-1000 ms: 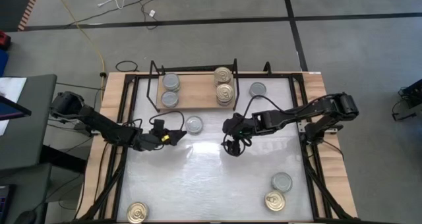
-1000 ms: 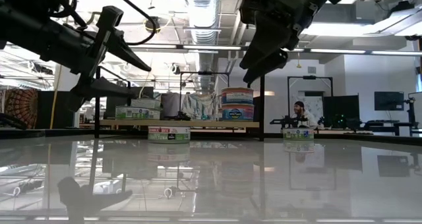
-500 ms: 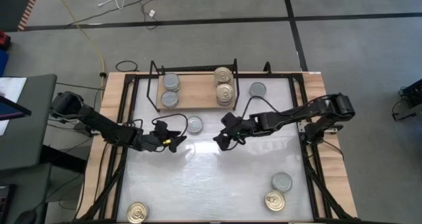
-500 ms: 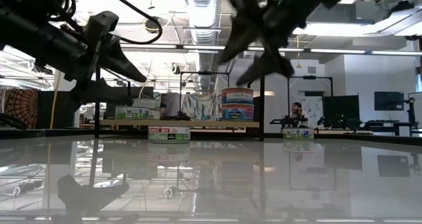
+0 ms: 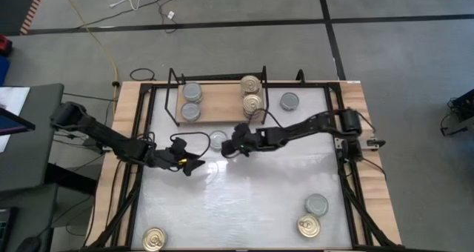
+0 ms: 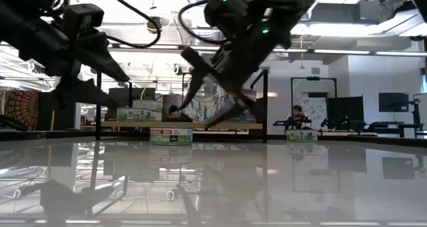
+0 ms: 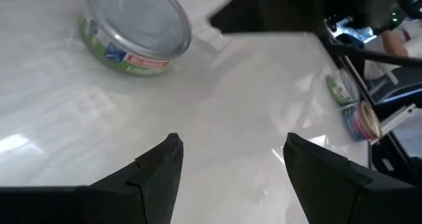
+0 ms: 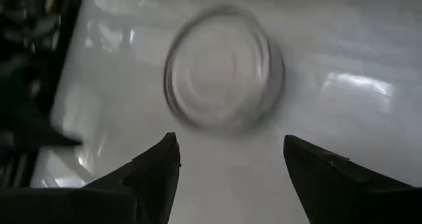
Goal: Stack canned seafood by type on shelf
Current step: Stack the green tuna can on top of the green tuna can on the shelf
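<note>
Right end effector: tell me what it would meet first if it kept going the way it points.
Probably the silver-topped can on the white tabletop, just in front of the shelf. The open right end effector points straight at it; the remaining gap is unclear.

Both arms are dark, near-black, built of slim tube links between bulkier rounded joint housings. Thin black cables loop loosely along each forearm. The left end effector carries a small yellow mark near its wrist; the right end effector shows small green lights. Each has two flat, tapering black fingers.
</note>
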Tool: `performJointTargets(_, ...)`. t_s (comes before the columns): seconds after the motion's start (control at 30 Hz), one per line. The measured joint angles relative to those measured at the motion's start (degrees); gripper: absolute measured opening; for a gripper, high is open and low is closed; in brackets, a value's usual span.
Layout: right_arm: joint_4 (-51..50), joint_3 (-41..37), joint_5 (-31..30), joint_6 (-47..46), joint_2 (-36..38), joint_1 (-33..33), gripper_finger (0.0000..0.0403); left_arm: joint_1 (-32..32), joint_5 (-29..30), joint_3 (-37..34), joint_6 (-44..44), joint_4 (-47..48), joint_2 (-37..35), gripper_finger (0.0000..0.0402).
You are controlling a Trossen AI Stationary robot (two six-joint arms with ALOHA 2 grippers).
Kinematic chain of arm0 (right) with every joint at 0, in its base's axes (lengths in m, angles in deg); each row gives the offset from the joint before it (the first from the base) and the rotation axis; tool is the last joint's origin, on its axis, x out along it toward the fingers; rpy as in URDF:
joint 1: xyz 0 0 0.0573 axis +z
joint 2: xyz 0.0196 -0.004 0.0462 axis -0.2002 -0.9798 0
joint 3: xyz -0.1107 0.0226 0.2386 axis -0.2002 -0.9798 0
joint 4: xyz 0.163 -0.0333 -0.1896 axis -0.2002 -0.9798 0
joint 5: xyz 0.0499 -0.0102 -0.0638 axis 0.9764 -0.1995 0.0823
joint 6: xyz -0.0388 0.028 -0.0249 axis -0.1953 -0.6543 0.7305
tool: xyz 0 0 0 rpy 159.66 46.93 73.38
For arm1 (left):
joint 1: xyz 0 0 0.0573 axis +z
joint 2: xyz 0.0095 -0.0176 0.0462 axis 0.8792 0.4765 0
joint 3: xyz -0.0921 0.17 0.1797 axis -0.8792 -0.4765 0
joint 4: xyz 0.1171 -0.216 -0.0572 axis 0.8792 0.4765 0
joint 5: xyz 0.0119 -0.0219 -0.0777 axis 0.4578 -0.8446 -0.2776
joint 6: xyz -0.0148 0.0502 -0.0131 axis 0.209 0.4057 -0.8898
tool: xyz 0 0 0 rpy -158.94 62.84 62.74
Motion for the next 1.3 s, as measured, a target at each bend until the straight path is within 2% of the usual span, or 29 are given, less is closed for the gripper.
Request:
performJointTargets(0.13, -2.33, 3.98, 0.00, -4.48, -3.19, -2.69, 0.0281, -0.68, -0.24, 0.00, -0.87, 2.61, -1.53, 0.0251)
performJointTargets(0.27, -6.00, 6.07, -0.04, -4.84, -4.81, -3.95, 0.0252, -1.51, -0.42, 0.00, -0.86, 3.02, -2.10, 0.0251)
performJointTargets(0.6, -4.50, 6.27, -0.03, -2.25, -4.67, -5.24, 0.0105, -2.20, -0.39, 0.02, -3.69, 7.57, -2.09, 0.0251)
performJointTargets(0.73, -2.54, 6.22, 0.07, -0.77, -4.67, -5.03, 0.0068, -2.20, -0.37, 0.02, -4.54, 8.69, -2.09, 0.0251)
performJointTargets(1.3, 2.47, 6.20, 0.25, -0.37, -7.02, -3.94, 0.0056, -2.66, -0.44, 0.02, -6.22, 9.21, -2.09, 0.0251)
